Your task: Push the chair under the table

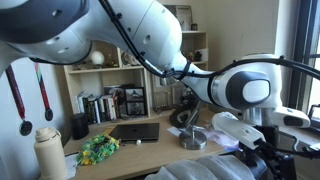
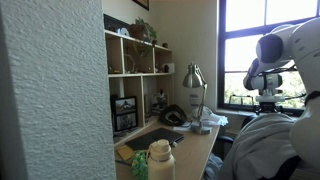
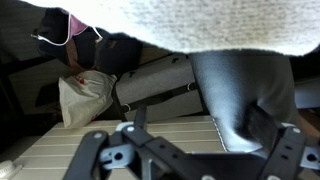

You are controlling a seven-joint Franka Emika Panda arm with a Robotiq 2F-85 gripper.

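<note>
The chair (image 1: 205, 168) stands at the front edge of the table (image 1: 172, 147), with pale grey-white garments (image 1: 232, 128) draped over its dark backrest. In both exterior views my gripper is at the top of the backrest, beside the garments (image 2: 268, 140). In an exterior view the table (image 2: 192, 142) runs along the wall and my gripper (image 2: 268, 102) sits just above the cloth. In the wrist view my gripper (image 3: 190, 142) is open, and the chair's dark backrest shows between the fingers, close to one of them. A pale knit garment (image 3: 200, 22) fills the top of that view.
On the table lie a closed dark laptop (image 1: 135, 132), a green bundle (image 1: 99, 148) and a cream bottle (image 1: 48, 152). A light-wood bookshelf (image 1: 120, 80) stands behind them, and a desk lamp (image 2: 193, 78) is at the far end. A white bag (image 3: 88, 98) lies on the floor.
</note>
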